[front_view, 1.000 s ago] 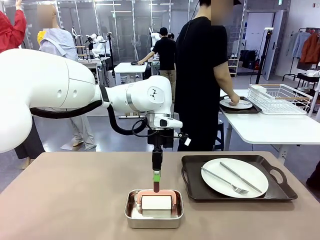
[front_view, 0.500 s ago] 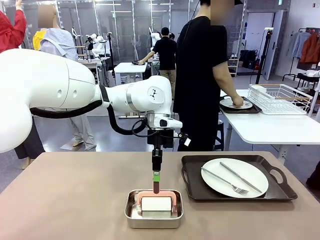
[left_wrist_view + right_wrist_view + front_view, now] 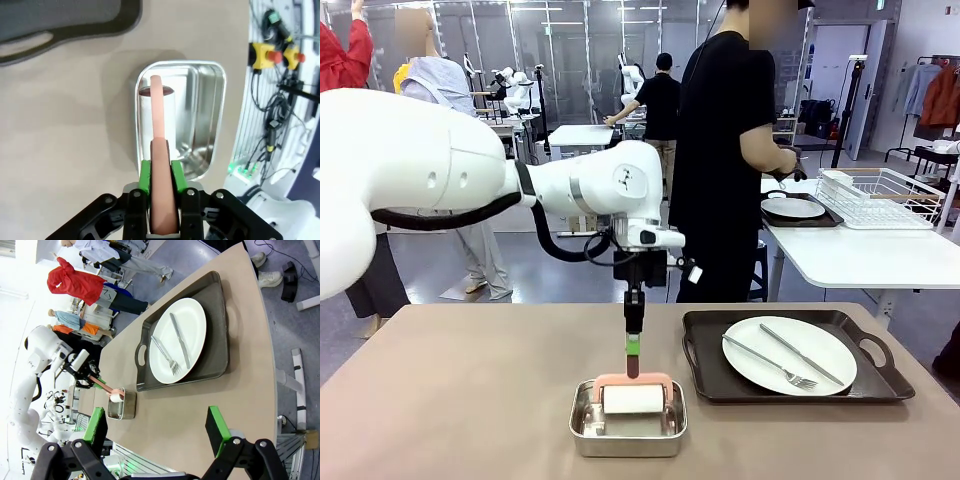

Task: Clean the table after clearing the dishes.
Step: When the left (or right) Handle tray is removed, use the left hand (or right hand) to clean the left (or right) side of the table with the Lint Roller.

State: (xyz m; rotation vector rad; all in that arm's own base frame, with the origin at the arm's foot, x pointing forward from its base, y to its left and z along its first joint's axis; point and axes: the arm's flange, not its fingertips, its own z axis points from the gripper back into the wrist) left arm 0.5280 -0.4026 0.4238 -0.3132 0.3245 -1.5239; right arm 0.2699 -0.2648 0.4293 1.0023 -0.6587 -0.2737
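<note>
The clearing is only partly done, I judge: one dark tray [image 3: 705, 385] carrying a white plate [image 3: 825, 350], fork [image 3: 770, 362] and knife [image 3: 802, 354] is sitting on the beige table [image 3: 460, 400] at the robot's right; a second tray [image 3: 772, 221] is lying on the white side table [image 3: 860, 255] beside the person [image 3: 720, 150]; rolling is not yet begun. The left gripper [image 3: 633, 348] is clamping narrowly on the pink handle of the roller [image 3: 631, 398]; its white drum is hanging crosswise just off the floor of the steel pan [image 3: 582, 428], handle pointing straight up; the right gripper [image 3: 157, 427] is standing wide, holding nothing.
</note>
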